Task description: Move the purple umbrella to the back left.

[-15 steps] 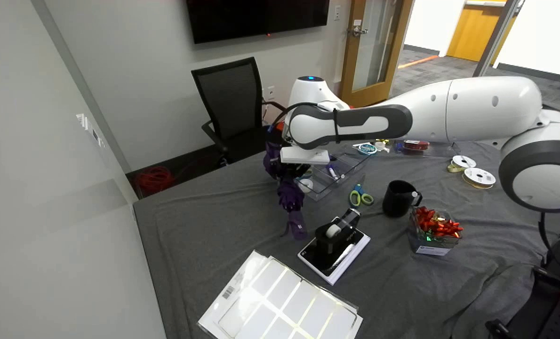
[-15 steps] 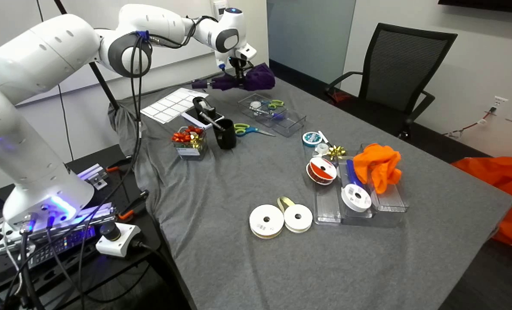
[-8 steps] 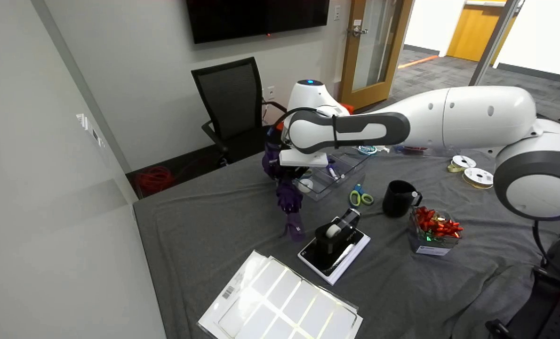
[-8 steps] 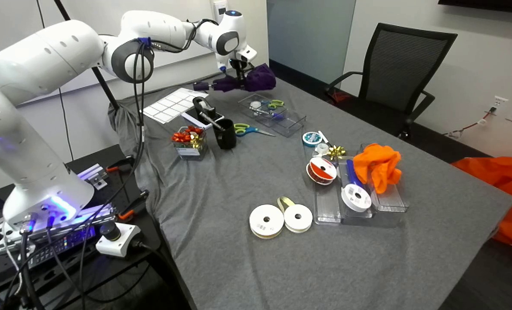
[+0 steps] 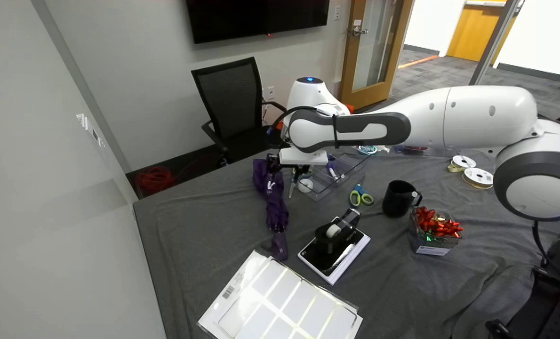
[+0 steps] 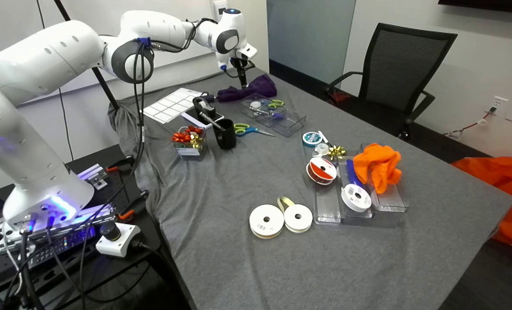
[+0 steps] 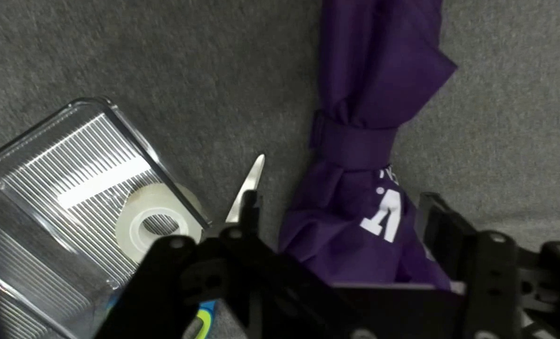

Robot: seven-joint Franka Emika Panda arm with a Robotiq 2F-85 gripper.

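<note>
The purple umbrella [image 5: 276, 207], folded and strapped, lies on the grey tablecloth, its handle end close to the label sheets in an exterior view. In another view from outside, the umbrella [image 6: 262, 87] rests behind the clear tray, with the black gripper [image 6: 242, 82] just above it. From the wrist, the umbrella [image 7: 355, 141] runs between the spread jaws of my gripper [image 7: 341, 207]. Gaps of cloth show beside the left finger; the right finger stands close along the fabric, and whether it touches I cannot tell. The umbrella's lower part is hidden by the gripper body.
A clear tray [image 7: 40, 127] holds a tape roll [image 7: 139, 226]; a scissors blade [image 7: 247, 188] juts out near the left finger. Label sheets [image 5: 284, 301], a tape dispenser [image 5: 332, 235], a black mug [image 5: 397, 197] and a box of bows [image 5: 434, 233] stand nearby.
The jaws have opened and the umbrella has dropped from the gripper onto the table, shifting slightly toward the label sheets. The arm has sunk a little, then stayed nearly still.
</note>
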